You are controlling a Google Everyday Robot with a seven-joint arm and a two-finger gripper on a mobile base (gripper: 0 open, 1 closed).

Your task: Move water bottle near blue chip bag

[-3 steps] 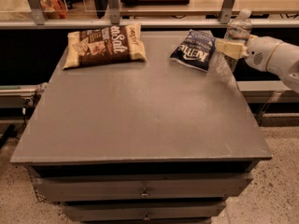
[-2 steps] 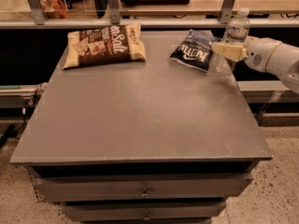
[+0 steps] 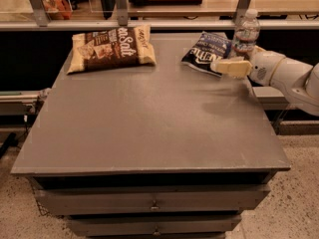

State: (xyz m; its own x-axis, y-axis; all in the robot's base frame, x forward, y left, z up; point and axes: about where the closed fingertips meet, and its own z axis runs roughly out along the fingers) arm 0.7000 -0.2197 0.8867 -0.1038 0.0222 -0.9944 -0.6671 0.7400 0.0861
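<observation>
The water bottle point(image 3: 245, 34) stands upright on the grey table point(image 3: 149, 118) at its far right, just right of the blue chip bag point(image 3: 207, 51), which lies flat. My gripper point(image 3: 242, 59) reaches in from the right, low over the table in front of the bottle's base. It is open. Its near finger point(image 3: 231, 66) lies in front of the bottle and beside the bag's right edge. The bottle's base is hidden behind the gripper.
A larger tan and brown "Sea Salt" bag point(image 3: 110, 48) lies at the table's far left. A metal rail and shelf point(image 3: 149, 24) run along the back edge. Drawers point(image 3: 154, 203) are below the front edge.
The gripper has moved left and slightly down, with the bottle still between its open fingers. The bottle has shifted slightly left and stands by the blue bag. The bags have not moved.
</observation>
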